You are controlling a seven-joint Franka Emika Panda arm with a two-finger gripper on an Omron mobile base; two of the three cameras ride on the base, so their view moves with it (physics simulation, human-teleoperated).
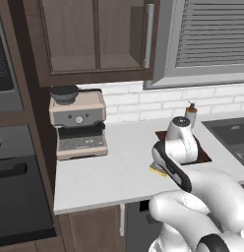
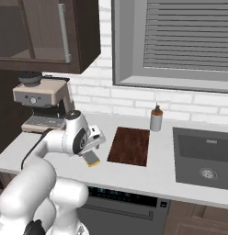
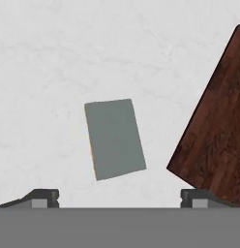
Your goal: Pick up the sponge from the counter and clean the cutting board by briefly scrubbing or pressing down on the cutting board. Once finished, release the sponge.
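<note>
The sponge (image 3: 114,139) lies flat on the white counter (image 3: 68,58), grey-green face up, just left of the dark reddish-brown cutting board (image 3: 216,140). My gripper (image 3: 119,198) hangs open above the sponge, its fingertips (image 3: 42,197) spread wide on either side and holding nothing. From the right base view the hand (image 2: 94,139) hovers over the sponge (image 2: 92,159), with the cutting board (image 2: 129,146) to its right. In the left base view my arm covers most of the board (image 1: 205,155), and only a yellow corner of the sponge (image 1: 157,171) peeks out.
A coffee machine (image 2: 42,103) stands at the counter's left end. A soap bottle (image 2: 156,119) sits behind the board, and the dark sink basin (image 2: 203,158) lies to the right. Wall cabinets (image 1: 94,39) hang overhead. The counter's front edge (image 2: 134,186) is close to the sponge.
</note>
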